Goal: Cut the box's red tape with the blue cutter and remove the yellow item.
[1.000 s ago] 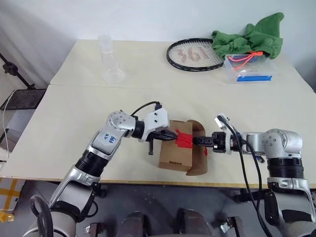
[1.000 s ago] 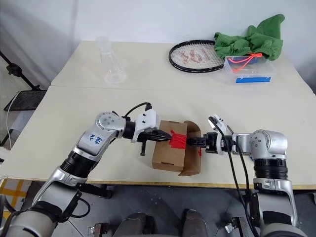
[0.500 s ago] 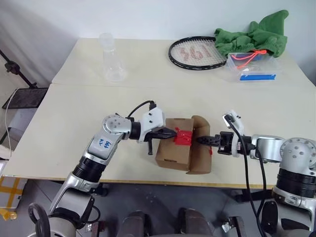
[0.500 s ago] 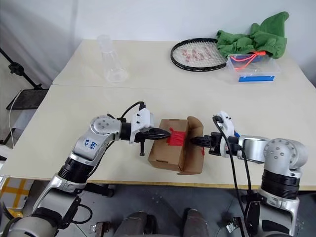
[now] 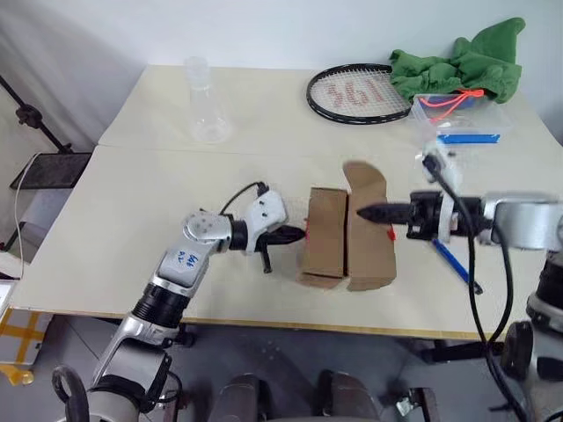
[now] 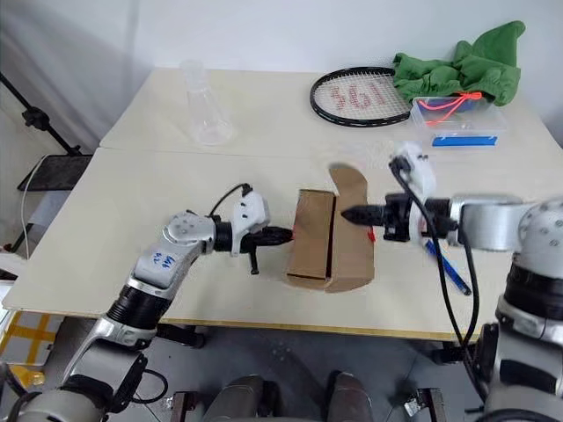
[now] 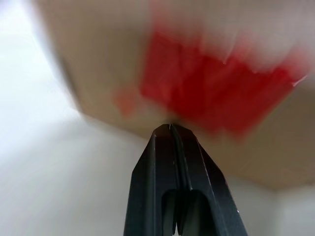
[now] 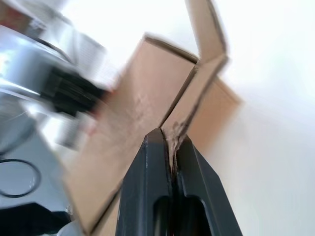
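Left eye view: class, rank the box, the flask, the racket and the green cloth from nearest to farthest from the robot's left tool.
1. Box: right at the left tool, mid-table near the front.
2. Flask: far left of the table.
3. Racket: far edge, right of centre.
4. Green cloth: far right corner.
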Controlling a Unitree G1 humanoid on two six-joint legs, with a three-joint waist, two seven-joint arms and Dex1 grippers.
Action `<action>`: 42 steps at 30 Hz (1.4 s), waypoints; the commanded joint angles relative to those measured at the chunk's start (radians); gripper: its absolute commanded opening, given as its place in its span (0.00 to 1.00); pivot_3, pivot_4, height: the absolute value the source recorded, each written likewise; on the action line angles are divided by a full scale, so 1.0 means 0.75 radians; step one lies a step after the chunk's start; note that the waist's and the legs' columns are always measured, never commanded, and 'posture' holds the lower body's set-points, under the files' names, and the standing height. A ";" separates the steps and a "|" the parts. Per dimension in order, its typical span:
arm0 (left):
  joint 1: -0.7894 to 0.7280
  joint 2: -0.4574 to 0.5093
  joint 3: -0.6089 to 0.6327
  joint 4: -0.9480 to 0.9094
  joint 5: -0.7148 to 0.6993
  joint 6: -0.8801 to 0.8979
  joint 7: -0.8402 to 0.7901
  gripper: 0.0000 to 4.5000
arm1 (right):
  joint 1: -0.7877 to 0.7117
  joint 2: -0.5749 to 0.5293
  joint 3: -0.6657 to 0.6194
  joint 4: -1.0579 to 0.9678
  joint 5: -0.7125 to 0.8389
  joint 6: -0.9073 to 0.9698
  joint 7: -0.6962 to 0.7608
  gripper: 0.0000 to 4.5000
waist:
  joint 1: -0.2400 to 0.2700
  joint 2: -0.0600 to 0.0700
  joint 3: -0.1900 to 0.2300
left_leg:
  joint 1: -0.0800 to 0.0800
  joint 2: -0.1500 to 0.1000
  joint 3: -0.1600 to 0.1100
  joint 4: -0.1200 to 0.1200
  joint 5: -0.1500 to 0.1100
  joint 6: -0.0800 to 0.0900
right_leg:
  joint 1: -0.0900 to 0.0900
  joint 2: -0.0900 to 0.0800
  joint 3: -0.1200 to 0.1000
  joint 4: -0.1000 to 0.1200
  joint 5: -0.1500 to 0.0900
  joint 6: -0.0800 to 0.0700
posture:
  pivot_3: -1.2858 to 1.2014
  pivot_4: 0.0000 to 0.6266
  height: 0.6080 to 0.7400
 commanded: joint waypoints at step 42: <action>-0.188 0.323 -0.173 0.071 -0.003 -0.247 -0.479 0.00 | -0.137 -0.214 0.293 0.064 0.070 0.007 -0.096 0.00 | -0.003 -0.009 0.004 | -0.016 0.002 0.003 0.005 0.001 0.000 | -0.014 0.000 -0.028 0.002 0.001 0.002 | 0.52 0.24 1.00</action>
